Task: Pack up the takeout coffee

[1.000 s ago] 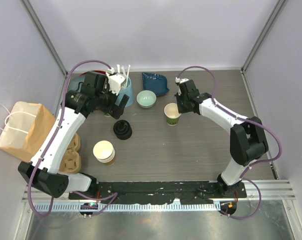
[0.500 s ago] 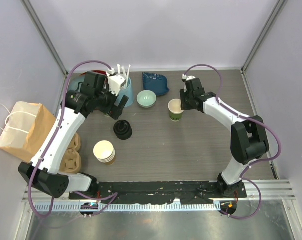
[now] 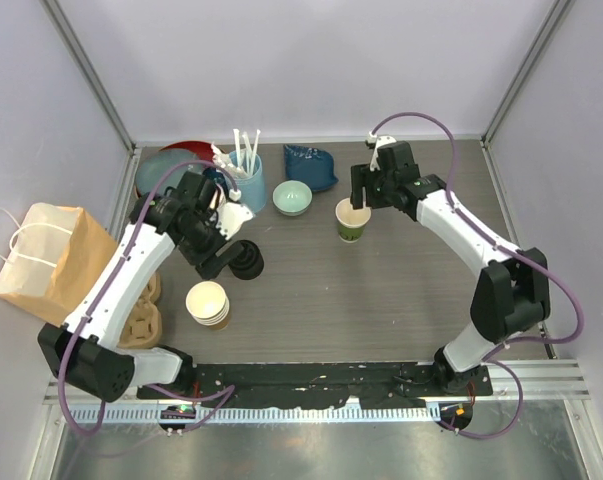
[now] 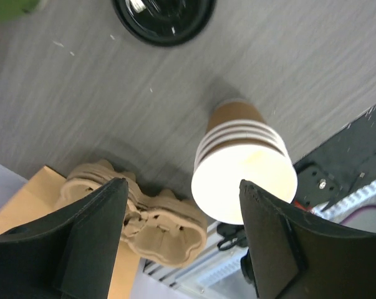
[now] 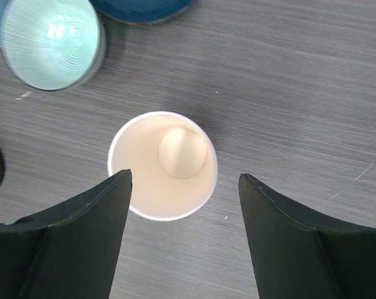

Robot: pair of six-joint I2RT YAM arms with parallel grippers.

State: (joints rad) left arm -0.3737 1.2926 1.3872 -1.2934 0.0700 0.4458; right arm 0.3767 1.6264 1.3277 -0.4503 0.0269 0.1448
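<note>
A green-walled paper cup (image 3: 352, 224) stands upright on the table with no lid on it. The right wrist view looks straight down into the cup (image 5: 144, 180), which is empty. My right gripper (image 3: 366, 194) hovers just above and behind it, open (image 5: 184, 176), its fingers clear of the rim. A stack of black lids (image 3: 246, 260) sits left of centre. My left gripper (image 3: 214, 264) is beside the lids, open (image 4: 181, 185) with nothing between its fingers. No lidded cup shows.
A stack of brown cups with cream rims (image 3: 208, 302) (image 4: 244, 177) stands near the front left. Further left are a pulp cup carrier (image 3: 141, 312) (image 4: 147, 215) and a paper bag (image 3: 46, 262). At the back are a blue holder with stirrers (image 3: 245, 172), a pale green bowl (image 3: 292, 198), a dark blue dish (image 3: 311, 166) and a red plate (image 3: 177, 153).
My right gripper opened, let go of the green cup and lifted back from it. My left arm swung from the blue holder toward me, down beside the black lids.
</note>
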